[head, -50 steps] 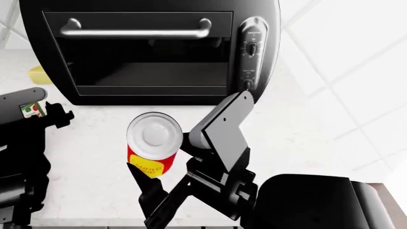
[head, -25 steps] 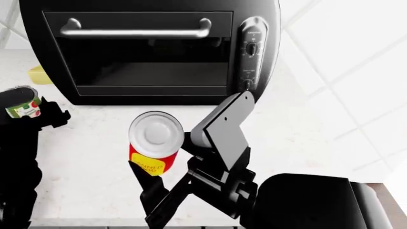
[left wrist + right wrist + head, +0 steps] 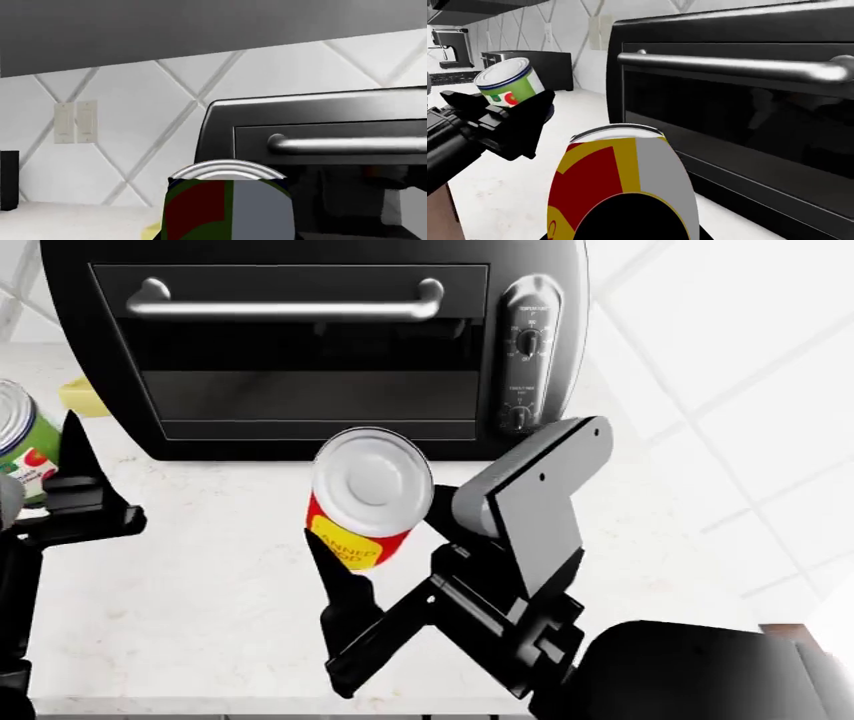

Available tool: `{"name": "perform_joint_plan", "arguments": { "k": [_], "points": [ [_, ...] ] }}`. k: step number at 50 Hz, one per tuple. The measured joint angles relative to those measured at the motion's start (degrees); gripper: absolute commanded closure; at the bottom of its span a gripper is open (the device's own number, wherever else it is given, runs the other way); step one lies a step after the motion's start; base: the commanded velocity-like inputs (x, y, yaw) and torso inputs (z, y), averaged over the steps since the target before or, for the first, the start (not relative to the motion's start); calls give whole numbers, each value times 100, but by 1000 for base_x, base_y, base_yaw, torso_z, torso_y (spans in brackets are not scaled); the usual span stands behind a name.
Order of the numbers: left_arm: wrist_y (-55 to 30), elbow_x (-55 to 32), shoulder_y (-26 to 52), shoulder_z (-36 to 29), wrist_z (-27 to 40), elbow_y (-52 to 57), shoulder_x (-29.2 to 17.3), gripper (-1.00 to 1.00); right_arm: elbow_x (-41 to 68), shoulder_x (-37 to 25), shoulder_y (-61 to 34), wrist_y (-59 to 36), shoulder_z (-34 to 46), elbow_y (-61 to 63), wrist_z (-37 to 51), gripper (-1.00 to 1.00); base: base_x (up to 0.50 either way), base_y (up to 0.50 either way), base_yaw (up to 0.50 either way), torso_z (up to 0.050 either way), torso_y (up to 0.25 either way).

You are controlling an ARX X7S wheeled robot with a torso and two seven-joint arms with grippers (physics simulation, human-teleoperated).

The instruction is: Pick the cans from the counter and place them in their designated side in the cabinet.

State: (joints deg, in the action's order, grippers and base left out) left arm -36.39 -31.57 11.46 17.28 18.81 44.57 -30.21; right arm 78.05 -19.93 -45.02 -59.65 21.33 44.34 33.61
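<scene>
I get bright, even, flat light on every feed, clean and without grain. The white speckled stone bench nearly washes out in front of the glossy black toaster oven, with almost no cast shadow there. Soft highlights run along the oven's chrome bar handle. In both wrist views the nearest can fills the frame's edge, slightly soft.

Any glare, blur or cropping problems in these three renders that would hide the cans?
Head view: sharp, evenly lit; the green-labelled can is cut by the frame edge, the red can fully visible with a bright lid. Left wrist view: the green-labelled can fills the foreground, cropped and soft-looking; highlight on the oven handle. Right wrist view: the red can looms large and cropped; no glare hides either can.
</scene>
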Motion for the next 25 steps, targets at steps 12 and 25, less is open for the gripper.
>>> {"name": "perform_joint_plan", "arguments": {
  "k": [12,25],
  "points": [
    [307,-121,-434,-76,-40,1014,-68,100,320,-130,-66,82,-264,491,880,100,0,0,0,0,0],
    [951,-384,-594,-482,488,1360,-693,100,821,-344,-337,190,-494,836,1757,100,0,0,0,1,1]
  ]
}}
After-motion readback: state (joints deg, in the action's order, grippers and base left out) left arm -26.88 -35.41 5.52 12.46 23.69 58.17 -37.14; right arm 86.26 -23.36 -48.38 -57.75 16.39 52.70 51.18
